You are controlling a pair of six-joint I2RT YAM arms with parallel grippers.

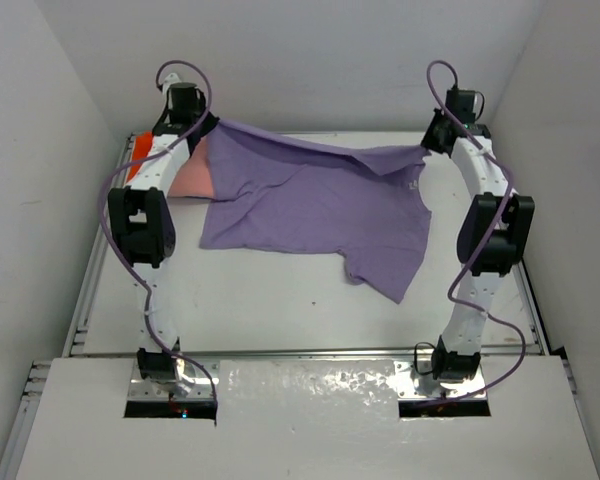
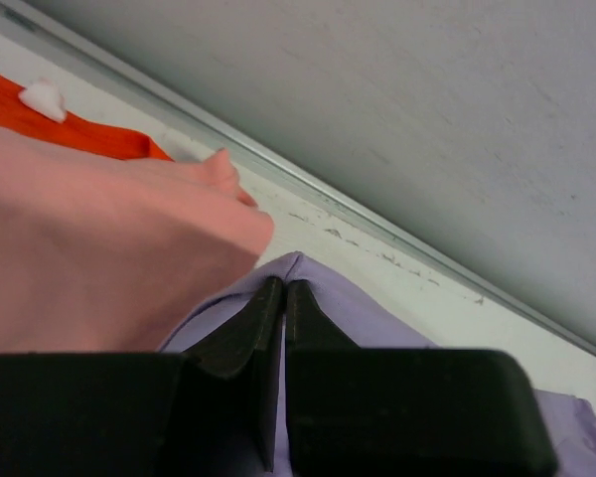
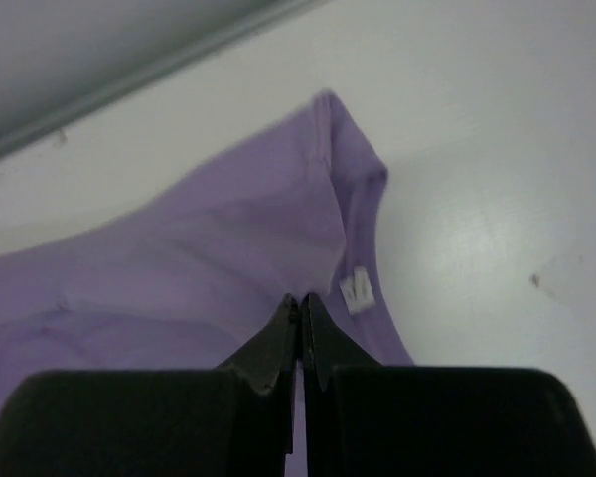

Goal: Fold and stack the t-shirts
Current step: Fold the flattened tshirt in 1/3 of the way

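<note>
A lavender-purple t-shirt [image 1: 315, 205] hangs stretched between my two grippers near the back of the table, its lower part draping onto the surface. My left gripper [image 1: 208, 125] is shut on its left top corner [image 2: 300, 273]. My right gripper [image 1: 430, 148] is shut on its right top edge [image 3: 278, 248], beside a small white label [image 3: 356, 291]. A salmon-pink t-shirt [image 1: 193, 178] lies under the left end of the purple one and fills the left of the left wrist view [image 2: 89, 258]. To the left of it lies an orange-red t-shirt [image 1: 137, 152], showing as a strip [image 2: 70, 129].
White walls close in the table at the back [image 1: 310, 60] and on both sides. A metal rail [image 2: 377, 224] runs along the table's back edge. Purple cables loop off both arms [image 1: 115, 215]. The near shelf [image 1: 310, 420] holds the arm bases.
</note>
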